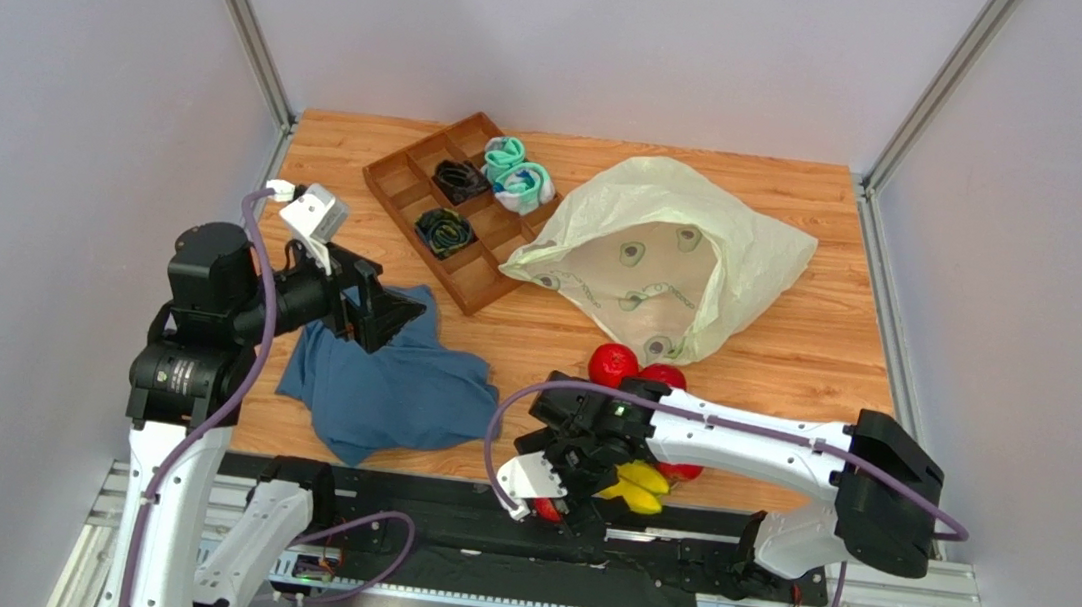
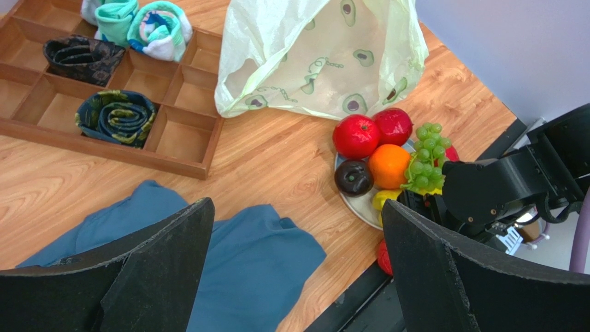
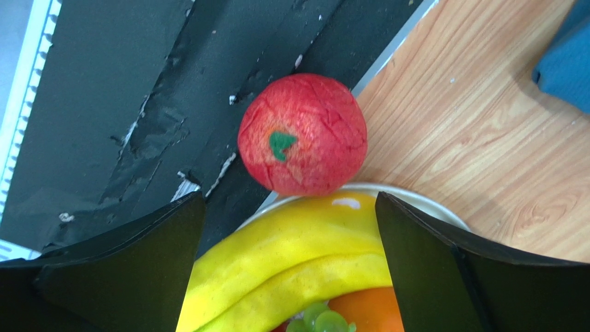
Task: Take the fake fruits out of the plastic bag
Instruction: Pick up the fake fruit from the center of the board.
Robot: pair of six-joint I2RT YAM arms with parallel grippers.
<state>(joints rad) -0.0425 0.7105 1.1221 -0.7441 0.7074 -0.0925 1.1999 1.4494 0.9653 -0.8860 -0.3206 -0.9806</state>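
Fake fruits point(image 2: 388, 166) lie heaped on a white plate point(image 2: 350, 207) (red ones, an orange, grapes, bananas), and one more red ball point(image 3: 302, 135) sits just beside the plate. The plastic bag point(image 1: 659, 248) lies behind the plate. The right gripper point(image 3: 289, 200) hangs over the plate, fingers spread and holding nothing. The left gripper point(image 2: 298, 207), also spread, is well left of the plate, above a blue cloth point(image 2: 256, 263).
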